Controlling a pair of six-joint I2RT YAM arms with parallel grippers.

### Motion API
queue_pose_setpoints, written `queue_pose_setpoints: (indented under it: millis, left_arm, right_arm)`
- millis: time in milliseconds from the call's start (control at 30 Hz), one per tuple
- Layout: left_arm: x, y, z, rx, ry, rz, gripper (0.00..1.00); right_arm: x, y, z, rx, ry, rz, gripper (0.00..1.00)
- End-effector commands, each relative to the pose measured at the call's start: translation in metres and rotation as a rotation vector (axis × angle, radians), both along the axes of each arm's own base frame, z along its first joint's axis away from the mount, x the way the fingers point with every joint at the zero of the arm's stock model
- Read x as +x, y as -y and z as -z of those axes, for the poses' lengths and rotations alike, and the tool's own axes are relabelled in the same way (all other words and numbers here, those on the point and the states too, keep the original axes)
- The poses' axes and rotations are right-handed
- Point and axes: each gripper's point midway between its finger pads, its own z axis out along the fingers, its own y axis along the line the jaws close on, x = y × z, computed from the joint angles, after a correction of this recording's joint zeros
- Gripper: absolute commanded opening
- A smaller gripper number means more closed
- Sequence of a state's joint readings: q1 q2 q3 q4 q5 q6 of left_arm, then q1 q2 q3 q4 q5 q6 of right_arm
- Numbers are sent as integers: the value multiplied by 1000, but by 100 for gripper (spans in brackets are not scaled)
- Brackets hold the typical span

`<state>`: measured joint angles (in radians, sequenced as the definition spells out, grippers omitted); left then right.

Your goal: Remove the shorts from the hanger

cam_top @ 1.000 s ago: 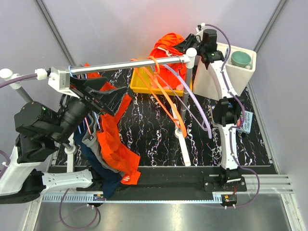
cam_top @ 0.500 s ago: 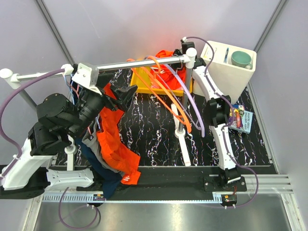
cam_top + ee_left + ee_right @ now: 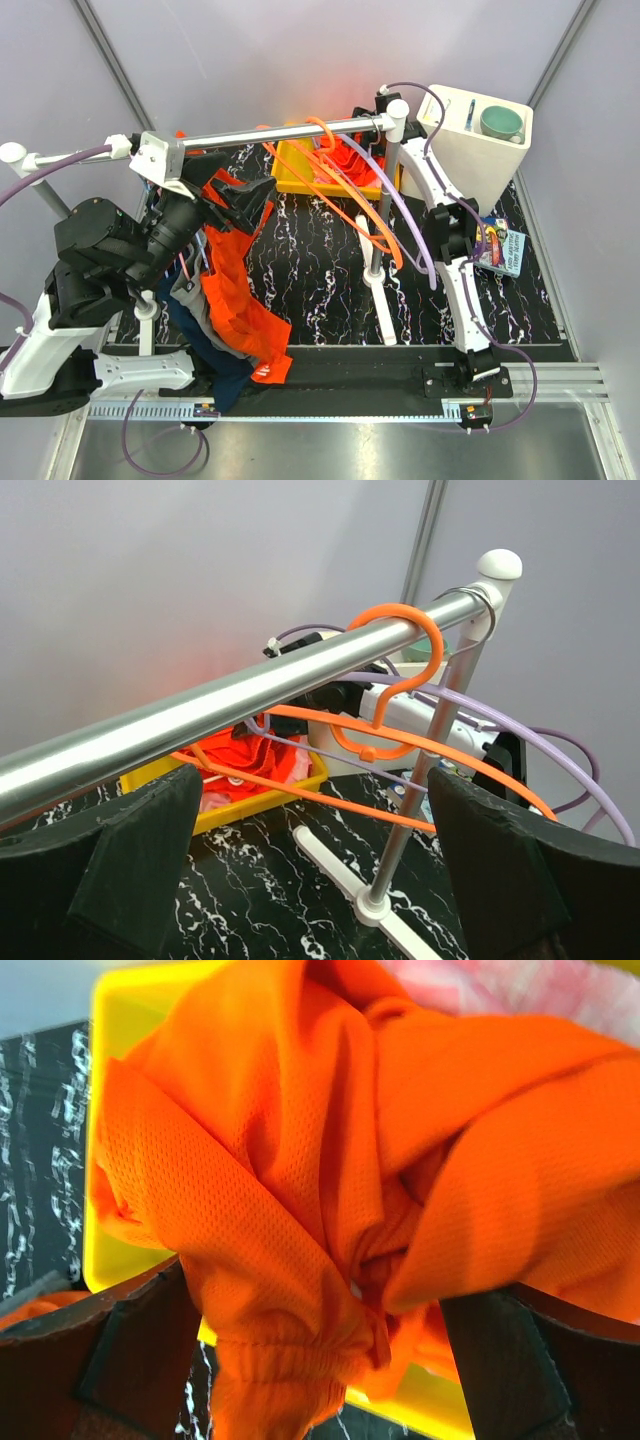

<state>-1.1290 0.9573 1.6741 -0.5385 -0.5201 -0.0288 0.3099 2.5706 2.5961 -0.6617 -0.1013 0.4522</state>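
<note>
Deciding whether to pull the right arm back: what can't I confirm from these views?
- Right wrist view: orange shorts fill the frame; whether the right gripper touches them is cut off below.
- Top view: that gripper is hidden behind the rail post and orange hangers.
- Right wrist view: pink cloth is a blurred corner at the top edge.
- Top view: left arm covers what the hanging clothes hang from.

wht arm links (image 3: 470, 292), blk joints (image 3: 452, 232), lilac cables (image 3: 408, 84)
</note>
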Motion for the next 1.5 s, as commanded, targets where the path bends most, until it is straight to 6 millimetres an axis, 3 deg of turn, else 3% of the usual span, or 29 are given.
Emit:
queue_pose_setpoints:
  millis: [0, 267, 433, 667, 867, 1167, 1333, 1367, 1400, 1467]
  left_arm:
    - [-10, 2, -15, -59, 3, 58, 99]
    - [-13, -1, -11, -99, -42, 67, 99]
    - [-19, -2, -9, -129, -75, 90, 99]
    - [-26, 0, 0, -165, -143, 126, 99]
    - [-35, 3, 11, -193, -196, 173, 99]
    - [-41, 5, 30, -236, -273, 196, 99]
    - [-41, 10, 43, -240, -310, 201, 99]
    - [-42, 10, 45, -238, -314, 200, 99]
    - [-42, 9, 46, -240, -315, 201, 99]
    - [-41, 10, 51, -235, -324, 196, 99]
  right_arm:
    - [-21, 14, -80, -4, 65, 46, 100]
    - [-63, 14, -105, 33, -19, 16, 100]
    - [-87, 30, -119, 5, -59, 64, 100]
    - [-117, 38, -123, 0, -122, 70, 100]
    - [-157, 56, -117, -46, -181, 91, 100]
    - [-253, 68, -127, 103, -127, 72, 100]
    - [-310, 99, -147, 113, -28, 130, 100]
    - [-320, 105, -143, 97, -35, 145, 100]
    - [-333, 112, -155, 105, 3, 149, 100]
    - [-354, 122, -160, 110, 6, 178, 100]
